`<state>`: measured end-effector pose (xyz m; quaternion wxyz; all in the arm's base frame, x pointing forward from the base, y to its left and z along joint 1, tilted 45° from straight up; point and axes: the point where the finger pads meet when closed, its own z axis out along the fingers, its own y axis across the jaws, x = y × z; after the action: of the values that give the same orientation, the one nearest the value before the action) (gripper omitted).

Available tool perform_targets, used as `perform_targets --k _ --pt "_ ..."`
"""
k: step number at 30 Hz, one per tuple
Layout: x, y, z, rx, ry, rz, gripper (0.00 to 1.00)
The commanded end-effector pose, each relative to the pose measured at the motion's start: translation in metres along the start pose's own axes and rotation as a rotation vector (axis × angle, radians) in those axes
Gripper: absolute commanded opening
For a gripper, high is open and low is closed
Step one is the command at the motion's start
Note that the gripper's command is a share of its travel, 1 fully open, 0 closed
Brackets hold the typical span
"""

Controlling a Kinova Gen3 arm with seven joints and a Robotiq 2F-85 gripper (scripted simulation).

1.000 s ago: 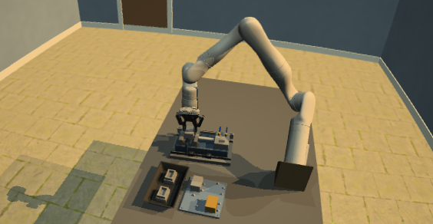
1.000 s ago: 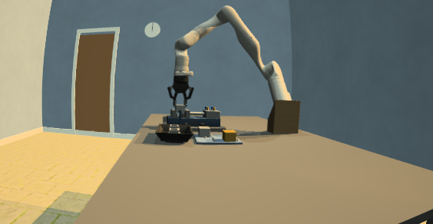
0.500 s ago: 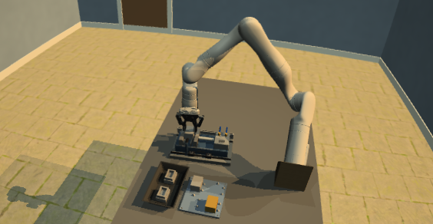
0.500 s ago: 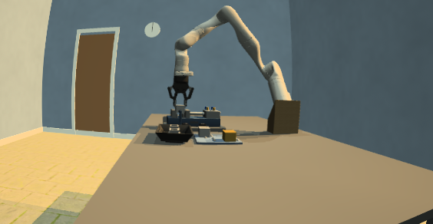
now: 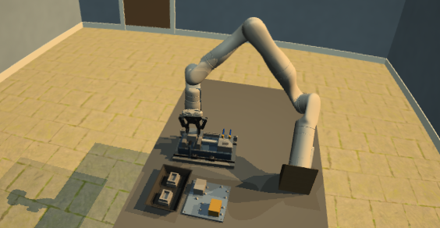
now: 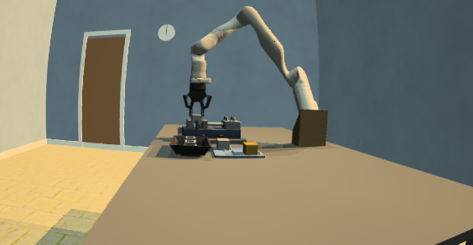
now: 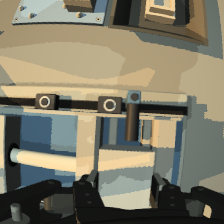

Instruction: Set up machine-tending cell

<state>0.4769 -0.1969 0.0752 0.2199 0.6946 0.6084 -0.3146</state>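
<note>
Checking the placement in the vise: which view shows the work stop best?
The wrist view: the work stop stands as a dark rod just beyond the blank held in the fingers. In the top and exterior views it is too small to make out.

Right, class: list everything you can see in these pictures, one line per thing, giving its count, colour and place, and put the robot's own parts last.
Table: one, brown, centre of the room.
Vise: one, dark blue and grey, on the table under the gripper.
Outfeed tray: one, black, in front of the vise.
Finished parts: two, grey, lying in the tray.
Infeed plate: one, light blue-grey, beside the tray.
Aluminium blank on the plate: one, grey.
Brass blank: one, yellow-orange, on the plate.
Held aluminium blank: one, grey, between the fingers at the vise.
Door: one, brown, back wall.
Clock: one, pale, back wall.
Pedestal: one, dark brown, on the table.
Arm: one, off-white.
Gripper: one, black, shut on the blank.
</note>
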Motion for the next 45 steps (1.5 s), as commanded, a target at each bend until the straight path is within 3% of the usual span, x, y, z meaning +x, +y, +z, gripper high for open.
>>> perform_targets --k 1,45 --pt "0.0003 0.0006 -0.0010 -0.002 0.001 0.000 0.00" --pt "0.0043 0.0021 -0.0010 -0.002 0.001 0.000 0.00"
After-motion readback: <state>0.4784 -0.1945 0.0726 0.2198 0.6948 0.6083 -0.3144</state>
